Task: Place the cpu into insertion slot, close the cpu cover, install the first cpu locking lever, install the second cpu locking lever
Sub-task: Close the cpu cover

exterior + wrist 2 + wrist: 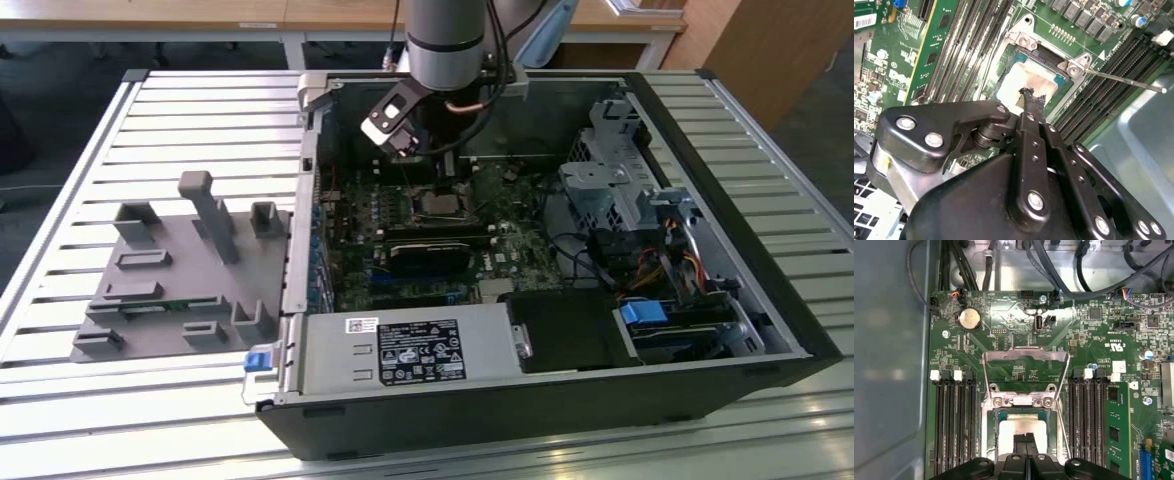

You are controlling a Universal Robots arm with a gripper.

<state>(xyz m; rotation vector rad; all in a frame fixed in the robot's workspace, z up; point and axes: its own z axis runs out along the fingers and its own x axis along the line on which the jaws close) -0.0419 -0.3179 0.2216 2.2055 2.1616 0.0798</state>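
The cpu [1011,430], a silver-grey square, lies in the insertion slot [987,432] on the green board; in the second wrist view the cpu [1016,82] sits inside the slot's silver rim [1024,37]. My gripper [1032,96] is shut, with its black fingertips together right at the chip's top. In the first wrist view the gripper [1026,439] is over the chip's middle. The cpu cover [1026,354] stands raised from its hinge beyond the slot. A thin lever rod [1124,80] sticks out beside the slot. In the exterior view the gripper [434,178] reaches down to the slot [437,205].
Long black memory slots [954,425] flank the socket on both sides. A black card [434,250], a power supply [400,350] and a drive cage [607,190] crowd the case. Cables [1054,270] run along the case wall. A grey fixture [174,270] lies on the slatted table.
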